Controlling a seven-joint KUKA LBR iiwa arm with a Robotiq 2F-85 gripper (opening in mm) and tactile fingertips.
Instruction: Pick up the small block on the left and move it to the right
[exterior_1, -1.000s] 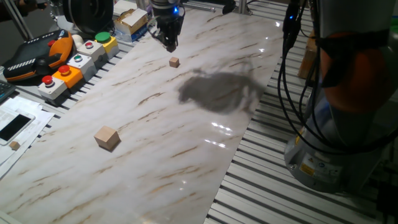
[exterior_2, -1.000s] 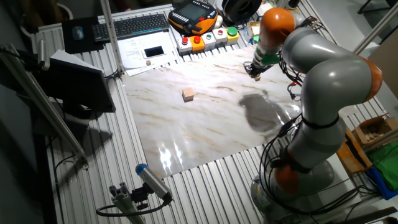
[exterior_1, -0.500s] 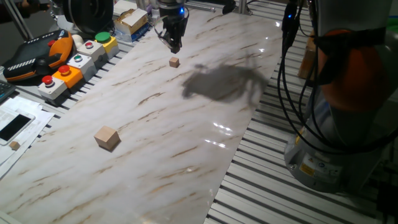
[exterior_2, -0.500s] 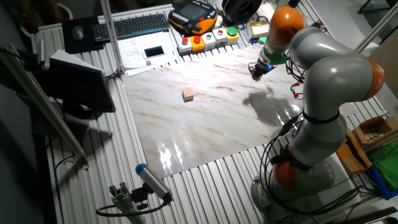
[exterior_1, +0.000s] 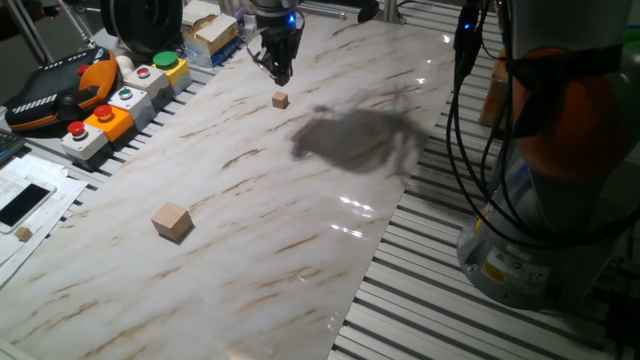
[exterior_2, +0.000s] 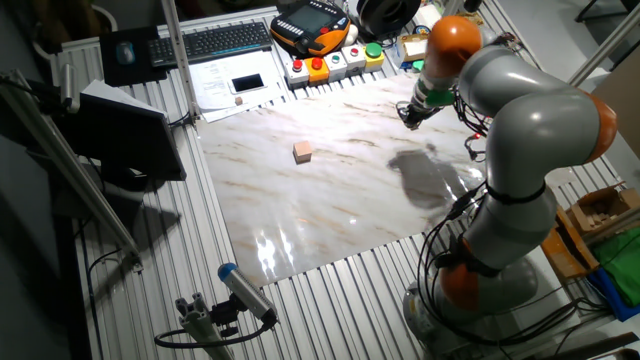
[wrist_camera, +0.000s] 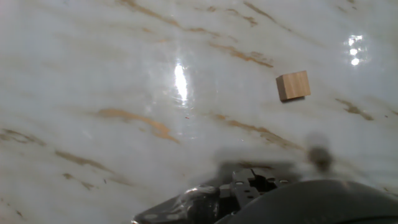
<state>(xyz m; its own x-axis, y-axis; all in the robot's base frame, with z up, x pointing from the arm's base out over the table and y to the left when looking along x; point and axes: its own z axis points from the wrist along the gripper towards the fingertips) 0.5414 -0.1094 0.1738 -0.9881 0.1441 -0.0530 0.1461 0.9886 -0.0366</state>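
The small block (exterior_1: 280, 99) is a tiny light-brown wooden cube lying on the marble tabletop (exterior_1: 300, 200) at the far end. It also shows in the hand view (wrist_camera: 293, 85) at the upper right. My gripper (exterior_1: 279, 72) hangs just above and behind it, apart from it, with its fingers drawn to a point and nothing between them. In the other fixed view my gripper (exterior_2: 408, 115) is at the table's far right, and the small block cannot be made out there. The hand view shows a dark blurred part of the hand at the bottom.
A larger tan wooden cube (exterior_1: 172, 221) sits at the near left and also shows in the other fixed view (exterior_2: 302, 152). Button boxes (exterior_1: 110, 110) and a teach pendant (exterior_1: 60, 85) line the left edge. Cardboard boxes (exterior_1: 210, 35) stand behind the gripper. The arm's base (exterior_1: 540, 200) is on the right.
My gripper has shifted slightly to the right above the small block and stays above the table. Neither block has moved.
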